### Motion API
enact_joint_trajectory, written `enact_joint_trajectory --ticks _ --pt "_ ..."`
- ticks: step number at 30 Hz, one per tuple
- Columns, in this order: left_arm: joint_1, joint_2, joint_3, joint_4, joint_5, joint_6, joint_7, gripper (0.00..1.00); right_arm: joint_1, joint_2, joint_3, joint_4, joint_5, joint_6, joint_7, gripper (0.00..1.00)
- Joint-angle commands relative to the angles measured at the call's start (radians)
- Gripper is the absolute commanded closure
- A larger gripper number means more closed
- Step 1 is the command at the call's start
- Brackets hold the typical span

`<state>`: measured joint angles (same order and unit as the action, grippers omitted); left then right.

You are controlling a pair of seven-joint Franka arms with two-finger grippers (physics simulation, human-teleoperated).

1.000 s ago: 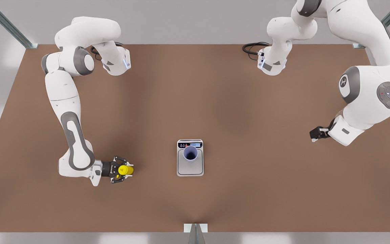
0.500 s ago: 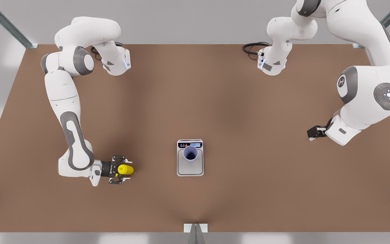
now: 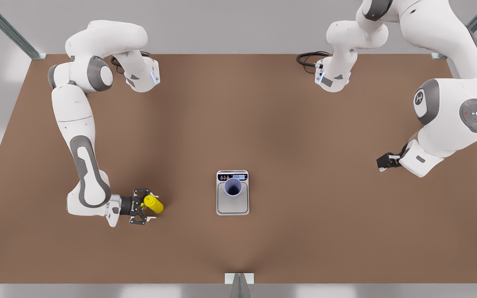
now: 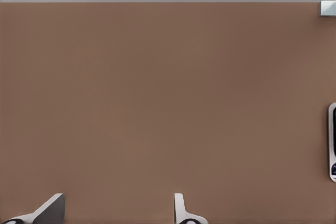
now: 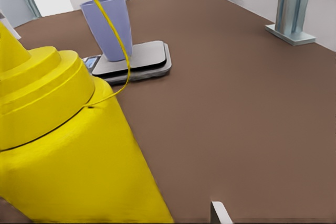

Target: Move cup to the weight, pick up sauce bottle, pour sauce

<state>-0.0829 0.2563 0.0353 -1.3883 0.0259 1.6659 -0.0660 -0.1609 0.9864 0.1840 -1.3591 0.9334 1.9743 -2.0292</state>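
Observation:
The pale lavender cup (image 3: 233,187) stands upright on the silver-grey weight (image 3: 232,205), near its display end. In the right wrist view the cup (image 5: 107,24) and weight (image 5: 142,61) sit beyond the yellow sauce bottle (image 5: 58,145), which looms close. At the front view's left, my right gripper (image 3: 145,206) is open around the sauce bottle (image 3: 154,204), which leans slightly. My left gripper (image 3: 382,162) waits at the front view's right, apart from everything. Its fingers (image 4: 50,211) stand wide apart over bare table, with the weight's edge (image 4: 332,142) off to the side.
Both arm bases (image 3: 141,74) stand along the table's far edge, with a black cable coil (image 3: 309,58) beside the one at the front view's right. A metal post (image 3: 239,281) rises at the near edge's middle. Brown tabletop surrounds the weight on all sides.
The right gripper has opened around the sauce bottle and shifted slightly toward the front view's left; the bottle now leans. The left arm has only swayed a little.

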Motion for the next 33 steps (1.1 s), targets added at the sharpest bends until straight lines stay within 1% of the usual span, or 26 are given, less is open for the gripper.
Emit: enact_joint_trajectory --ticks 1,11,15,18,19,20,22,24,25,26,27,29,30,31,33 --pt "0.000 0.000 0.001 0.000 0.000 0.000 0.000 0.00 -0.003 0.000 0.000 0.000 -0.004 0.000 0.000 0.00" --pt "0.000 -0.002 0.001 0.002 0.000 0.002 0.000 0.00 -0.061 -0.011 0.000 -0.018 -0.051 -0.071 -0.003 0.00" --pt "0.000 -0.008 0.001 0.002 0.000 0.000 0.000 0.00 -0.114 -0.034 0.000 -0.041 -0.097 -0.107 0.001 0.00" --pt "-0.002 -0.009 0.000 0.003 -0.001 0.000 0.002 0.00 -0.167 -0.074 -0.001 -0.046 -0.195 -0.153 0.020 0.00" --pt "-0.002 -0.008 0.000 0.002 -0.001 0.000 0.002 0.00 -0.183 -0.101 -0.008 -0.035 -0.251 -0.175 0.078 0.00" --pt "0.000 -0.006 0.000 0.002 -0.001 0.000 0.002 0.00 -0.189 -0.121 -0.008 -0.008 -0.329 -0.186 0.187 0.00" --pt "0.000 -0.002 0.000 0.002 -0.001 0.002 0.000 0.00 -0.186 -0.209 -0.009 0.040 -0.511 -0.218 0.438 0.00" --pt "0.000 -0.002 0.001 0.003 0.000 0.006 0.002 0.00 -0.164 -0.262 0.000 0.089 -0.685 -0.227 0.851 0.00" --pt "0.000 -0.002 0.003 0.003 0.000 0.006 0.000 0.00 -0.121 -0.279 0.000 0.143 -0.768 -0.238 1.039 0.00" --pt "0.000 0.000 0.003 0.003 0.000 0.006 0.000 0.00 -0.100 -0.316 0.000 0.150 -0.840 -0.239 1.205 0.00" --pt "0.000 0.000 0.003 0.003 0.000 0.005 0.000 0.00 -0.083 -0.334 -0.001 0.150 -0.883 -0.244 1.294 0.00" --pt "0.000 0.000 0.003 0.003 0.000 0.006 0.000 0.00 0.024 -0.468 -0.089 0.097 -0.893 -0.262 1.483 0.00" --pt "0.000 0.000 0.003 0.003 -0.001 0.006 0.000 0.00 0.121 -0.514 -0.176 0.078 -0.893 -0.291 1.615 0.00" --pt "0.000 0.000 0.003 0.003 -0.001 0.005 0.000 0.00 0.156 -0.566 -0.193 0.046 -0.895 -0.298 1.737 0.00" --pt "0.000 0.000 0.002 0.003 -0.001 0.006 0.000 0.00 0.175 -0.673 -0.192 -0.052 -0.897 -0.288 1.928 0.00"
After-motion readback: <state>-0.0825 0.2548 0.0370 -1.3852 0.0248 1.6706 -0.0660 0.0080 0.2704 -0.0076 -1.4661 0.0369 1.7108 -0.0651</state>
